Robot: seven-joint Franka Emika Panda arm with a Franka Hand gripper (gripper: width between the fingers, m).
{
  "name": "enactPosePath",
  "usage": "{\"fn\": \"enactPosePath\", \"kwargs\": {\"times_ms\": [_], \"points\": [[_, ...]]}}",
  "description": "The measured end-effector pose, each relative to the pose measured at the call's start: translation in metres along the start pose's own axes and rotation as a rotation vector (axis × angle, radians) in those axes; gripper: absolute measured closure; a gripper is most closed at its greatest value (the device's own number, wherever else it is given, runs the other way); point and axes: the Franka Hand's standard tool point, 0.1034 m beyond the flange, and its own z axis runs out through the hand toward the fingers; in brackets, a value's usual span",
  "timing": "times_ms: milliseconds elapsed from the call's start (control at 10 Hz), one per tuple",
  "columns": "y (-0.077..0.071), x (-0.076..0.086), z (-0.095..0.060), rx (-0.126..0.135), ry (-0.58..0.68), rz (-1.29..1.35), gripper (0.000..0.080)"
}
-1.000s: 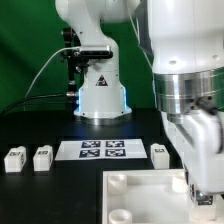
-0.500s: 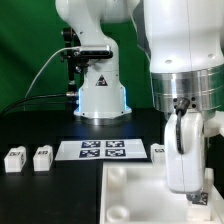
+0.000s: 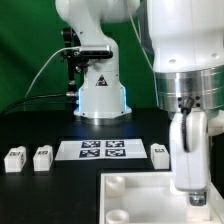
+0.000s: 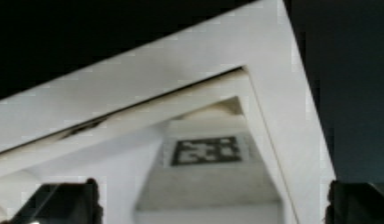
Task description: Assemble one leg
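Note:
A leg (image 4: 207, 165), a small white block with a black-and-white tag, sits on the broad white slab (image 4: 100, 110) near its corner. My gripper (image 4: 210, 202) is open. Its dark fingers (image 4: 64, 200) stand wide apart on either side of the leg without touching it. In the exterior view my gripper (image 3: 190, 186) hangs low over the slab (image 3: 135, 192) at the lower right and hides that leg. Three more legs stand on the table: two at the left (image 3: 15, 158) (image 3: 42, 157) and one (image 3: 159, 154) beside my gripper.
The marker board (image 3: 100, 149) lies flat between the left legs and the right one. The robot's white base (image 3: 100, 95) stands behind it. A cable (image 3: 40, 75) runs along the back left of the black table.
My gripper has barely shifted over the slab but has turned. The legs on the table have not moved, but the slab has moved toward the exterior camera.

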Motion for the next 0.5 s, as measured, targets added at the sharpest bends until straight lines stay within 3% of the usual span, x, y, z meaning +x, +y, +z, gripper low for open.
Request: {"fn": "enactPosePath", "kwargs": {"times_ms": [200,500], "points": [[0.004,-0.014,-0.020,0.016,-0.023,-0.013,0.0150],[0.006,-0.018,-0.021,0.016,-0.025,-0.021,0.0150]]}}
